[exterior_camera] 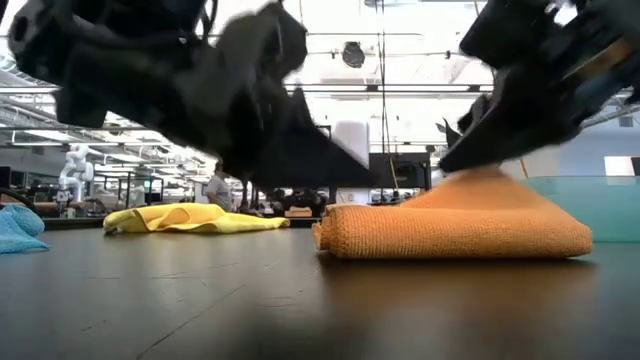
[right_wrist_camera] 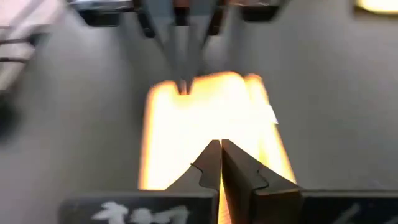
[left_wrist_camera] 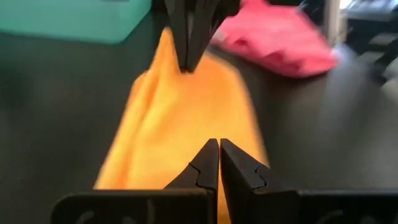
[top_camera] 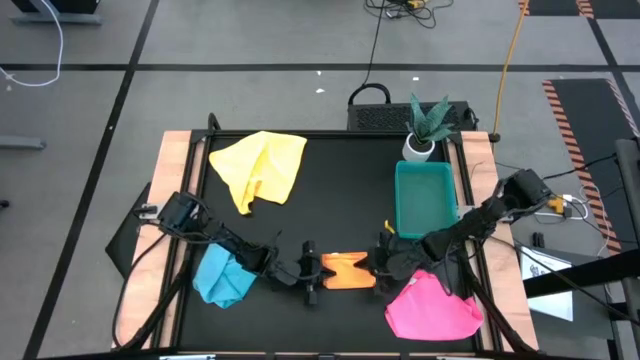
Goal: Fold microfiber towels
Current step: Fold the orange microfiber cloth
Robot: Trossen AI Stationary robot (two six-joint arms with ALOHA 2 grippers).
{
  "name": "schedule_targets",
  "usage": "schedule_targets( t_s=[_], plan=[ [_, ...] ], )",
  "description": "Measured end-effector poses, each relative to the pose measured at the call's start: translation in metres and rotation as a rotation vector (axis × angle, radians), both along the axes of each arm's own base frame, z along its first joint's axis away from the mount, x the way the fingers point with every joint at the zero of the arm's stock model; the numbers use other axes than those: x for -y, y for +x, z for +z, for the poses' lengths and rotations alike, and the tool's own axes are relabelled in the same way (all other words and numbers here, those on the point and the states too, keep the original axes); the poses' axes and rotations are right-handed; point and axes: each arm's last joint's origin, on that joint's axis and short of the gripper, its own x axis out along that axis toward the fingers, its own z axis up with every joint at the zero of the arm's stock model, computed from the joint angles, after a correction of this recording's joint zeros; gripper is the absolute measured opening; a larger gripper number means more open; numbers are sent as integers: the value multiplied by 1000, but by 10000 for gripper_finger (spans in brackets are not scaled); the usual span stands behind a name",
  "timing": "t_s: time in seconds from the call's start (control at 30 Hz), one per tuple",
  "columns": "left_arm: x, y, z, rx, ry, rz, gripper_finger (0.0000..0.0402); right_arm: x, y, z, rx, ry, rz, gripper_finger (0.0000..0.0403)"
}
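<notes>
While the right arm pinches one end of the orange-yellow towel (top_camera: 346, 270) at the near centre of the surface (top_camera: 330, 190), you risk stretching or dragging the fold open if it pulls unevenly. Left claw (top_camera: 312, 272) is shut but empty just above its left end, right claw (top_camera: 383, 262) clenched on its right end. Loose yellow towel (top_camera: 262, 167) lies far left, blue towel (top_camera: 223, 277) near left, pink towel (top_camera: 432, 307) near right, partly under the right arm. Green tray (top_camera: 425, 197) sits close; watch the elbow. Fold layers are hard to make out.
</notes>
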Motion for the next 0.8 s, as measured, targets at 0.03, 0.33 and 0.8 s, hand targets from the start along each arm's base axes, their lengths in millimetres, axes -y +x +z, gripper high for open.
schedule_targets(
  t_s=[0.03,0.33,0.8],
  plan=[
    [-4,0,-2,-24,-1,14,19,3,1,-4,-14,1,-36,4],
    [-12,-1,-11,-123,-35,61,19,13,4,-31,-121,26,-160,1],
    [-13,3,20,23,-48,7,19,2,-2,-1,-17,71,-96,0]
  ],
)
